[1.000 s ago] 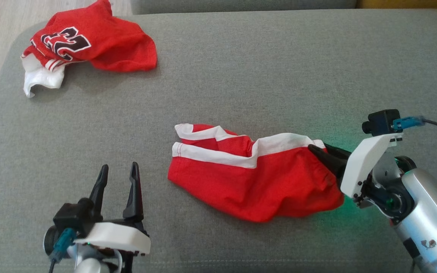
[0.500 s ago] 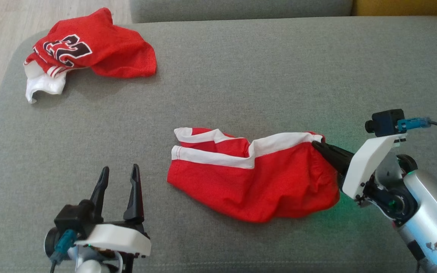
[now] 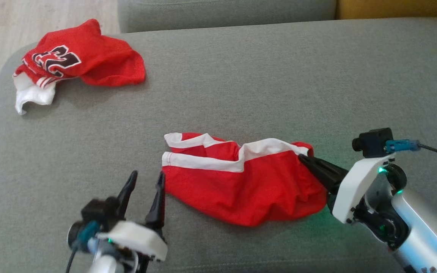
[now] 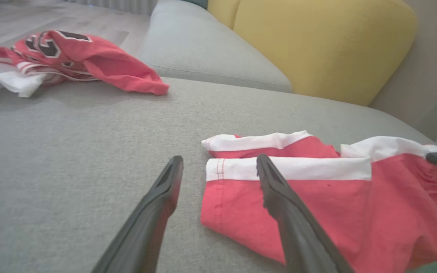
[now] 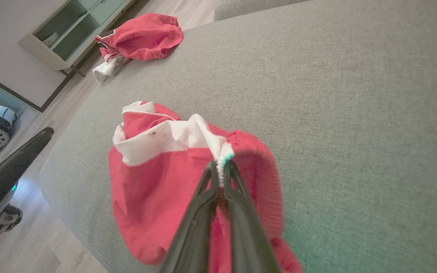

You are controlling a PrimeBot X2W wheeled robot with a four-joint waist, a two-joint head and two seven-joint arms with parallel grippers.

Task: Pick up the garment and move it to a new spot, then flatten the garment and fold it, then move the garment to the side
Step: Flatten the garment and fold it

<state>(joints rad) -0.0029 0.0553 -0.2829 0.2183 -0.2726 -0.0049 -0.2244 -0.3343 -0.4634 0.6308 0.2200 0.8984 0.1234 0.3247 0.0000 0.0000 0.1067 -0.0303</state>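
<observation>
Left gripper (image 3: 147,174): fingers spread, empty, just beside garment's left end. Garment (image 3: 241,189): red, rumpled, white band along far edge; long axis left-right on grey sofa (image 3: 241,76); right end pinched by clenched fingers of right gripper (image 3: 302,157). Beyond, far left: numbered red jersey (image 3: 85,57).

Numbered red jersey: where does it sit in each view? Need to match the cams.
Head view: numbered red jersey upper left, on the far left corner of the sofa cushion.
Left wrist view: top left, crumpled on the cushion.
Right wrist view: top, left of centre, by the cushion's edge.
Shared landmark: the red shorts with white bands, nearer the camera than the jersey in all three.
</observation>
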